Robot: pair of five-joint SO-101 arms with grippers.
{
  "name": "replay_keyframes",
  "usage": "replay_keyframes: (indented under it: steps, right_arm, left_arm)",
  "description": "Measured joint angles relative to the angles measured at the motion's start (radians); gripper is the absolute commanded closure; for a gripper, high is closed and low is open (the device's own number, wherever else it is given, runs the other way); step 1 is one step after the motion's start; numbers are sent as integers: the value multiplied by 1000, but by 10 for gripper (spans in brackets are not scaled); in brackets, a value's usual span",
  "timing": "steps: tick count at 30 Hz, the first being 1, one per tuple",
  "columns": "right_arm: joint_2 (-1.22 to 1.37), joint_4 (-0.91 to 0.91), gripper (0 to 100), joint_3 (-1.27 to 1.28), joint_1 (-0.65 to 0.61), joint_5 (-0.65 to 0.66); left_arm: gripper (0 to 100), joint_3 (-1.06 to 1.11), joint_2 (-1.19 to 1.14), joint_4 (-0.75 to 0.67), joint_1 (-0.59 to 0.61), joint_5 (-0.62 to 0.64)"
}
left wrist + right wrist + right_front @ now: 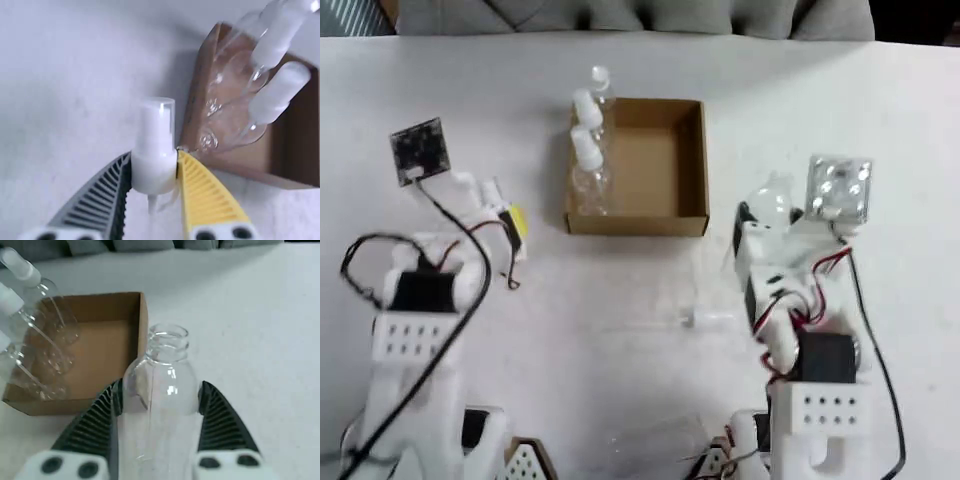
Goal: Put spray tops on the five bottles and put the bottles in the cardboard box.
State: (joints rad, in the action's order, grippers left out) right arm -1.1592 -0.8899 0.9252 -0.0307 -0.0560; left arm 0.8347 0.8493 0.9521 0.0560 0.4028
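Note:
The cardboard box (655, 165) stands open at the middle of the table. Three clear bottles with white spray tops (588, 140) lean along its left wall, also visible as capped bottles (240, 105) and bottles (35, 345). My left gripper (508, 232) is left of the box, shut on a white spray top (152, 150) between its grey and yellow fingers, left gripper (152, 162). My right gripper (765, 212) is right of the box, shut on an uncapped clear bottle (161, 385) held upright, right gripper (160, 392).
A loose white spray top (705, 318) lies on the table in front of the box, between the arms. A clear bottle (655, 438) seems to lie near the front edge. Cables trail from both arms. Box wall (197, 125) and box floor (100, 352) are close to the grippers.

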Motion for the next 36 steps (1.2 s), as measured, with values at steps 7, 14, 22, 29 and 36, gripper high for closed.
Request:
replay_keyframes:
  steps: [7, 14, 22, 29, 36]
  right_arm:
    - [-132, 400, 982, 261, -34, 0]
    - [-230, 661, 982, 361, -170, 0]
    - [-301, 678, 982, 459, -431, 0]
    - [-405, 852, 982, 700, -651, 224]
    - [-532, 798, 982, 760, -710, 304]
  left_arm:
    - [980, 0, 222, -103, 0, 0]
    - [980, 0, 348, -235, 0, -48]
    - [980, 0, 365, -404, 0, -103]
    - [980, 0, 365, -614, 0, -181]
    - [980, 0, 367, -744, 0, -321]
